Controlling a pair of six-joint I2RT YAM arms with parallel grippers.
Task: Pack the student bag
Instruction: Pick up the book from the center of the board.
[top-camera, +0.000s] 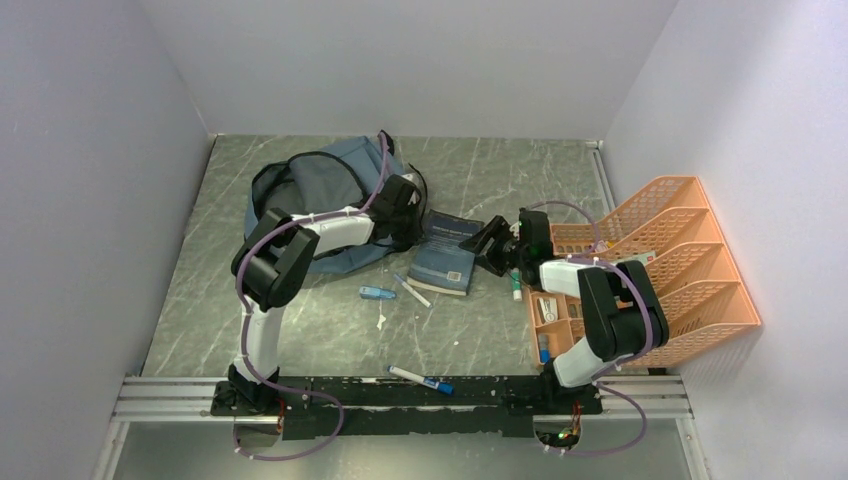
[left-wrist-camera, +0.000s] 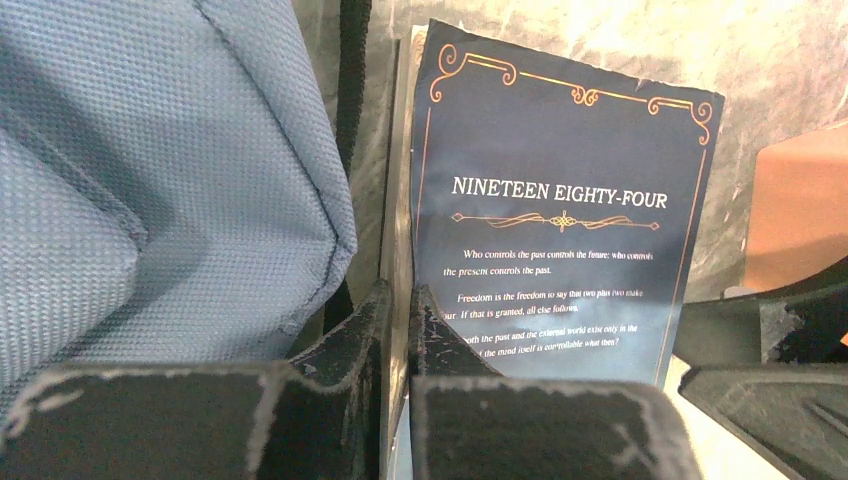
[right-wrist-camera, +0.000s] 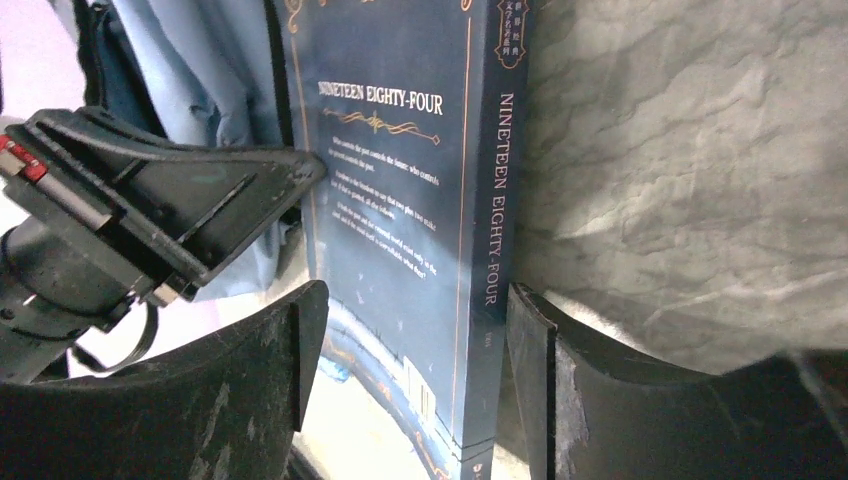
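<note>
The student bag (top-camera: 315, 195) slumps at the far left of the table (top-camera: 500, 180). It is soft, woven grey-blue cloth with black zips. Just to its right sits the book (top-camera: 447, 255), a slim dark-blue paperback with gilt borders, its long axis running away from me. My left gripper (left-wrist-camera: 400, 330) is pressed together, apparently pinching the book's bag-side edge. My right gripper (right-wrist-camera: 410, 335) is spread astride the spine, not visibly clamping. The bag lies left of both hands. Of my 2 arms, the left is nearer.
</note>
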